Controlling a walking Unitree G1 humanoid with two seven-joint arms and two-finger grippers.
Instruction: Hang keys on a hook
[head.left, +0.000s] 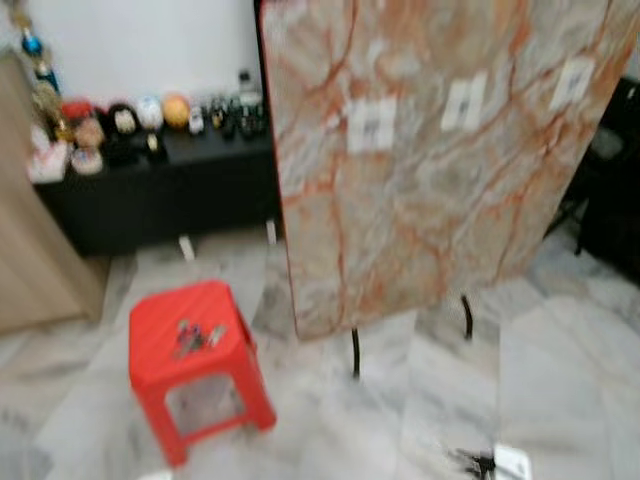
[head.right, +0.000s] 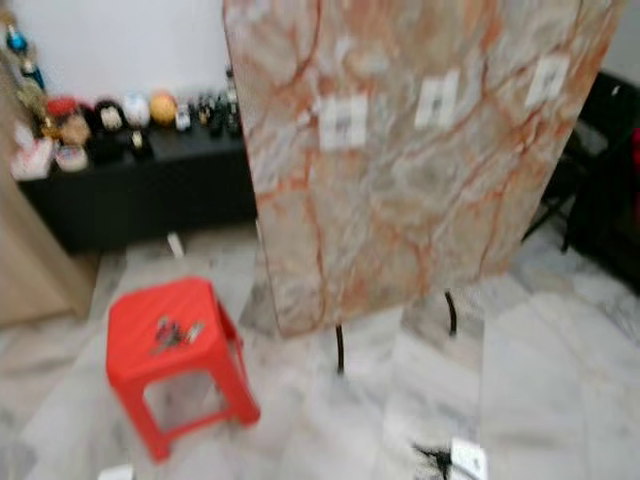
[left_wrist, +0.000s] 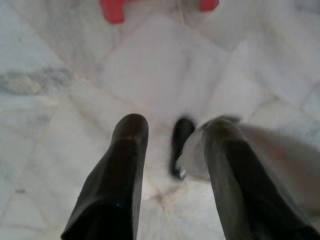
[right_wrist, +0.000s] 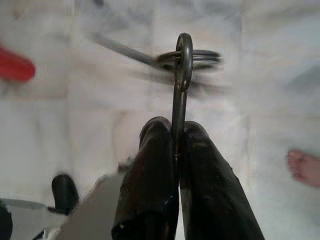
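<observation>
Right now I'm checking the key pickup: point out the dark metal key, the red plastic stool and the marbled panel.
dark metal key (right_wrist: 178, 107), right wrist view, its shank.
red plastic stool (head.left: 160, 330), left eye view, bare seat top.
marbled panel (head.left: 420, 180), left eye view, its face.

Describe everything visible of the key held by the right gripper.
The key is a slim, dark metal piece pinched edge-on between the shut fingers of the right gripper, sticking out past the fingertips. Its round eye carries a blurred split ring with another key blade trailing off it. It hangs above the pale marble floor, touching nothing else.
</observation>
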